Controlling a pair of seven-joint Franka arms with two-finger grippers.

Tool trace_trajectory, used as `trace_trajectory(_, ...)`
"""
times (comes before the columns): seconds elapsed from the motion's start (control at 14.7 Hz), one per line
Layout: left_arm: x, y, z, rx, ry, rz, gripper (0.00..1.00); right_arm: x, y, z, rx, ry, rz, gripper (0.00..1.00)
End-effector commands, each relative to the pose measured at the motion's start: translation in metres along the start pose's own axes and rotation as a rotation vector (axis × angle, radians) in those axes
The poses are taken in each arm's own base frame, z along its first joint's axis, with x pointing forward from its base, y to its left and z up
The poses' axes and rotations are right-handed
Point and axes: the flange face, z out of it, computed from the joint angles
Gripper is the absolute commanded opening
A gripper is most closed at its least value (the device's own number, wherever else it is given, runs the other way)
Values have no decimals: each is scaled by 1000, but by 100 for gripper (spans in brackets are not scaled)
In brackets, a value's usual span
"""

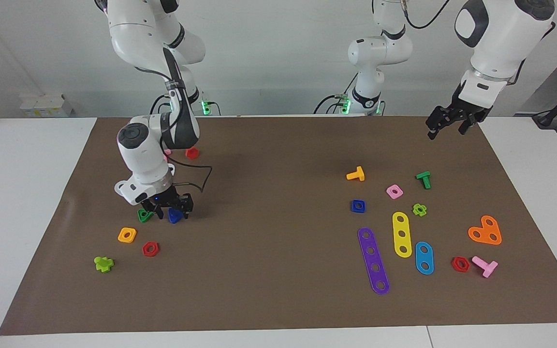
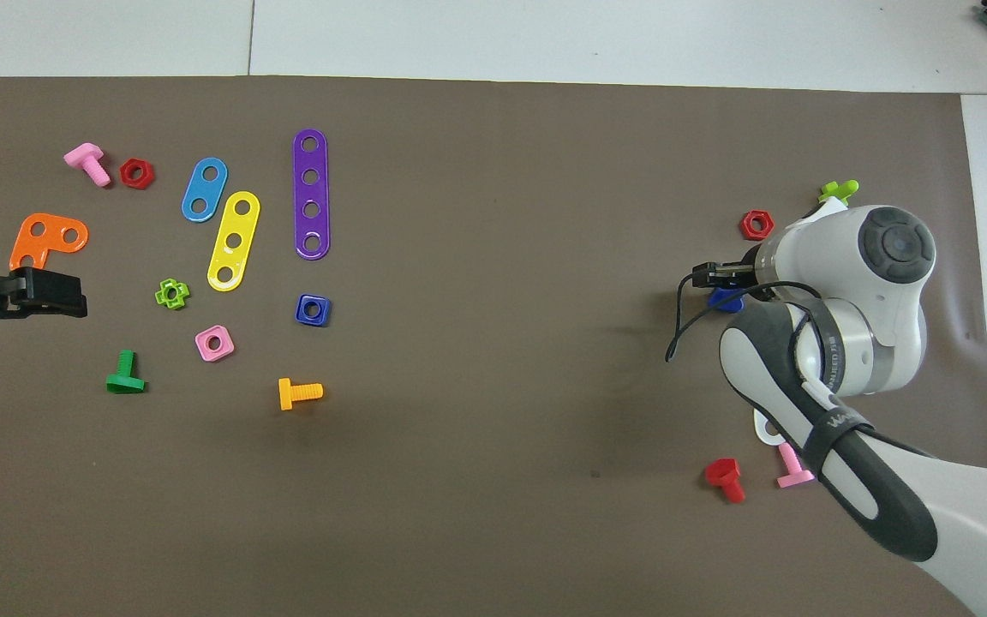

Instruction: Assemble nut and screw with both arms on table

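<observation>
The dark blue screw (image 1: 175, 215) lies on the table's brown sheet (image 1: 269, 232) toward the right arm's end, beside a green triangular nut (image 1: 144, 215). My right gripper (image 1: 173, 209) is low over the screw, open, with a finger on each side of it. In the overhead view the right gripper (image 2: 719, 276) and wrist cover most of the screw (image 2: 725, 300). The dark blue square nut (image 1: 358, 206) (image 2: 313, 309) lies flat toward the left arm's end. My left gripper (image 1: 448, 126) (image 2: 48, 291) waits open and empty, raised over the sheet's edge at that end.
Near the screw lie an orange-yellow square nut (image 1: 127, 235), a red hex nut (image 1: 150, 249), a lime bolt (image 1: 103, 263) and a red bolt (image 1: 192, 153). Around the blue nut lie an orange bolt (image 1: 356, 174), a pink square nut (image 1: 394, 191), a green bolt (image 1: 423, 179) and purple (image 1: 373, 261) and yellow (image 1: 402, 234) strips.
</observation>
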Motion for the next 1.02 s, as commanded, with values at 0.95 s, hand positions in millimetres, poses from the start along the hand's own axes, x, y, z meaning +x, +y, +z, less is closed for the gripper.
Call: trace_trajectory(0.95,-8,-3,-3,-14,-6,-16,100,-7,15,-3,11,-57,-89,61)
